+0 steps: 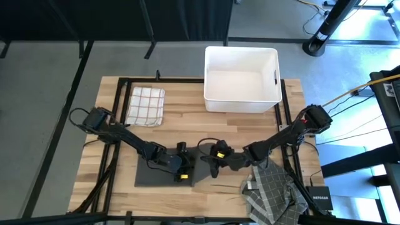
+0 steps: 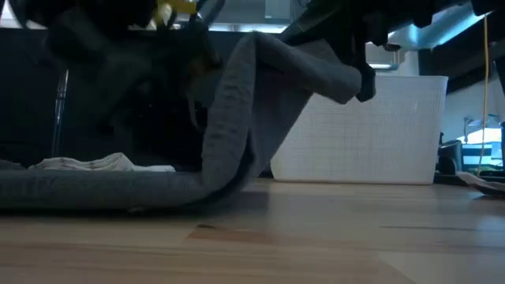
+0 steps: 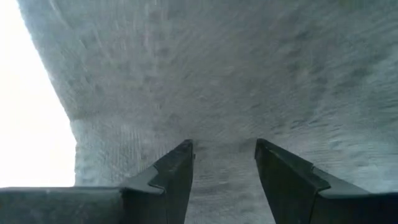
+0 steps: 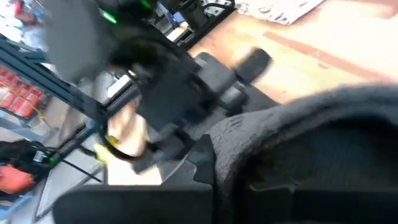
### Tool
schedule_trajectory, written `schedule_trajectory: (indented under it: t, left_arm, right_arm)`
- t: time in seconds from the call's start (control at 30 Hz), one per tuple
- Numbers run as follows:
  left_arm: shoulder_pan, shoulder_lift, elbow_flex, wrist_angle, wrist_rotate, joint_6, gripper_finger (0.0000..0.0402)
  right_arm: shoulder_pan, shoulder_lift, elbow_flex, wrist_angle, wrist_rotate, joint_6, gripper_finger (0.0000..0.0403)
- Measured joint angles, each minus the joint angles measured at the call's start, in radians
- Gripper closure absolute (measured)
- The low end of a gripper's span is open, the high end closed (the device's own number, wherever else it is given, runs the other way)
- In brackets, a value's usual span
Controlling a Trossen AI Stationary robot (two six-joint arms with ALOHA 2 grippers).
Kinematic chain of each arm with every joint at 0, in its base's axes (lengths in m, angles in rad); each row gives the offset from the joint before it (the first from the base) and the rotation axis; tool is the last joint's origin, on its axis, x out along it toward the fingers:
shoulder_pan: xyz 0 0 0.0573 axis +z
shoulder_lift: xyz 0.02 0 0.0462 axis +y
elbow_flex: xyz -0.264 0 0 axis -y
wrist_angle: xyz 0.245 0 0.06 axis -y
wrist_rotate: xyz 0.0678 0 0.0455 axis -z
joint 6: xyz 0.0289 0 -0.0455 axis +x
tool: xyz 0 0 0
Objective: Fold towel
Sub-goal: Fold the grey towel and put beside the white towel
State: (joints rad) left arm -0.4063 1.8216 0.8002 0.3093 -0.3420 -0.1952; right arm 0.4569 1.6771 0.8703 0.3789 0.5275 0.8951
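The grey towel [image 1: 164, 176] lies near the table's [image 1: 187, 106] front edge, its long axis along that edge, its right end lifted; the right gripper [image 1: 209, 164] pinches that raised edge; the left gripper [image 1: 182, 170], fingers spread, moves low over the flat part just beside it, equally near.

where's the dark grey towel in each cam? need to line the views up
High: dark grey towel front centre, under the left hand.
Low: flat at left, its edge lifted in an arch at centre.
Left wrist: fills the frame.
Right wrist: raised fold at lower right.
Shared landmark: white bin, high and low only.
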Motion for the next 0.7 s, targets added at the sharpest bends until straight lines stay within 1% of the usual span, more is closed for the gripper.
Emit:
schedule_trajectory:
  t: [0.07,0.17,0.27,0.37,0.5,0.6,0.7]
  left_arm:
    - [-0.008,-0.058,0.024,-0.116,0.001,-0.017,0.0235]
    - [-0.031,-0.148,0.035,-0.308,0.002,-0.093,0.0235]
    - [-0.061,-0.192,0.016,-0.421,0.0,-0.197,0.0235]
    - [-0.085,-0.181,-0.02,-0.428,-0.002,-0.262,0.0235]
    - [-0.091,-0.125,-0.054,-0.383,-0.014,-0.324,0.0235]
    - [-0.083,-0.082,-0.065,-0.295,-0.03,-0.334,0.0235]
    - [-0.079,-0.055,-0.068,-0.207,-0.039,-0.303,0.0235]
  right_arm:
    - [0.0,-0.02,0.0,-0.035,-0.007,-0.008,0.0388]
    - [0.001,-0.075,0.0,-0.154,-0.011,-0.006,0.0386]
    - [0.001,-0.137,0.0,-0.27,-0.025,0.003,0.0391]
    - [0.001,-0.18,0.0,-0.339,-0.038,0.028,0.0391]
    - [0.001,-0.187,0.0,-0.357,-0.05,0.069,0.0386]
    - [0.001,-0.158,0.0,-0.299,-0.048,0.077,0.0386]
    - [-0.012,-0.106,0.0,-0.171,-0.053,0.063,0.0389]
